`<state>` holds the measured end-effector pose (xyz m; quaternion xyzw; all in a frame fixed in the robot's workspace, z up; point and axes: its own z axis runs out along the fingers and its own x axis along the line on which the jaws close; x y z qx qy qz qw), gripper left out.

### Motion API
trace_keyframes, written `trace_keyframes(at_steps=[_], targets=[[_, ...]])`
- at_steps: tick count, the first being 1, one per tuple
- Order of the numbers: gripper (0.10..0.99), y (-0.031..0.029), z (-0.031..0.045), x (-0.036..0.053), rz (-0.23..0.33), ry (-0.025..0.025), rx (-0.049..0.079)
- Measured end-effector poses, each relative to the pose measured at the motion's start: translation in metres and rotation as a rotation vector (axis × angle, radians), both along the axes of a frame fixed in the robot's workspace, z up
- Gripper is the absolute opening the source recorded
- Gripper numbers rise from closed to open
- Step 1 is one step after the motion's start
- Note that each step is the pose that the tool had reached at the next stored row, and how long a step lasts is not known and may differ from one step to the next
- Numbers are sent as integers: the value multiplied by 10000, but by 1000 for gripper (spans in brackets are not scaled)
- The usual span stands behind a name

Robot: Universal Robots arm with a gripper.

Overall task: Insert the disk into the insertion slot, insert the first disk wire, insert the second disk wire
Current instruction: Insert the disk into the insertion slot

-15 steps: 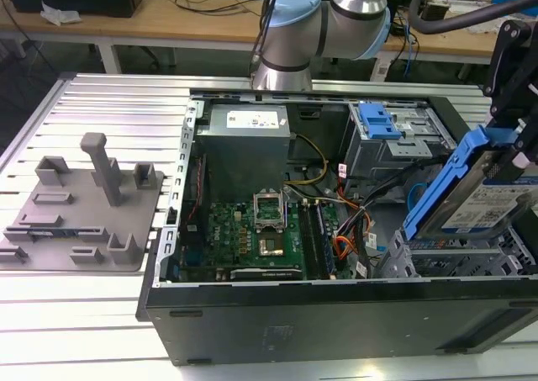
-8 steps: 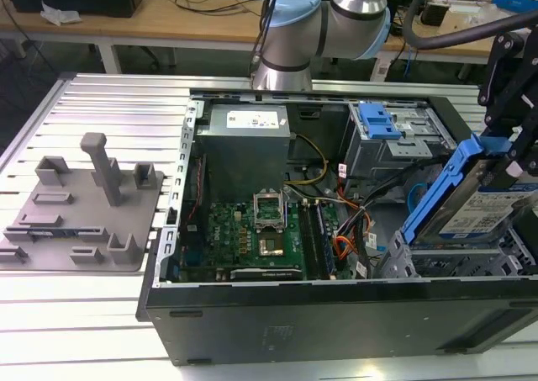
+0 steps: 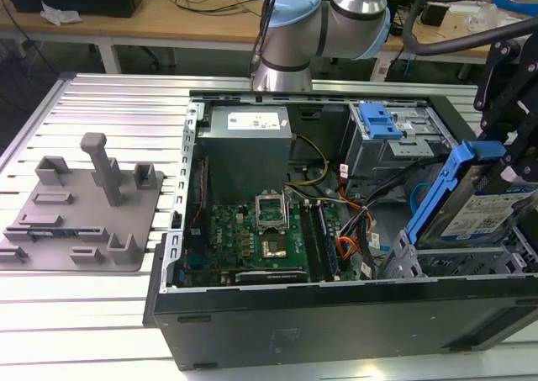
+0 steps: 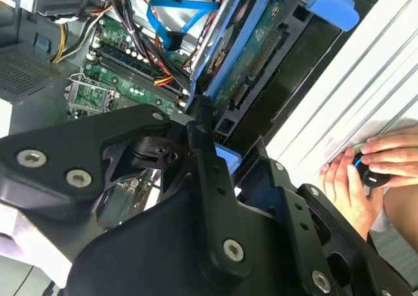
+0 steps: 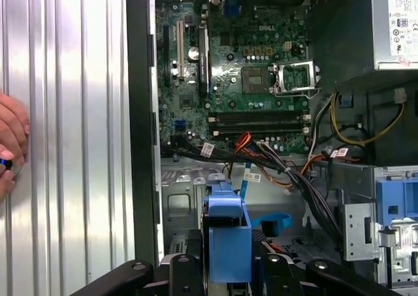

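**Hazards.** Treat binding at the cage mouth as the chief risk. Judge the disk (image 3: 481,213) to be steeply tilted, standing almost on edge and not level with the insertion slot (image 3: 402,259). Expect the blue carrier to catch on the perforated sheet-metal lip if driven down at this angle. Watch the cable bundle (image 3: 351,234), orange and black, lying just beside the slot at 9 o'clock of it in the exterior view. Expect pinching or snagging of any loop straying under the carrier. Allow for slip as well: note the grip taken at one end of the carrier, and reckon on the free end swinging on contact. Keep in mind the hand (image 4: 356,172) resting on the worktop (image 3: 101,314) just outside the case wall, near the claw linkage in the second wrist view.

**Position.** Locate the disk at 3 o'clock in the exterior view, above the slot, with its lower edge close to the cage. Do not assume contact there; cannot tell from these views. Locate the claw (image 5: 226,270) at 1 o'clock of the disk in the exterior view, closed on the carrier's upper end. Confirm the blue plastic clamped between the black fingers (image 5: 186,273) in the first wrist view. Regard the disk as not yet seated.
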<state>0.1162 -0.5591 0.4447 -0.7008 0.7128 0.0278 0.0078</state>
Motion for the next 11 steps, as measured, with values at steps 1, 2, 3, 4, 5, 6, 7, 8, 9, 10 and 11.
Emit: trace_keyframes(at_steps=[1,2,3,4,5,6,7,8,9,10,11], targets=[[365,1,9,12,2,92,-2],[365,0,8,21,0,174,0],[365,0,8,28,0,212,0],[365,0,8,37,0,237,0],[365,0,7,58,-1,246,0],[365,0,7,73,-1,247,0],[365,0,7,89,-2,249,-2],[365,0,6,104,-2,251,1],[365,1,6,108,-3,255,0],[365,2,7,114,-2,261,-2],[365,2,7,118,-2,272,-1]])
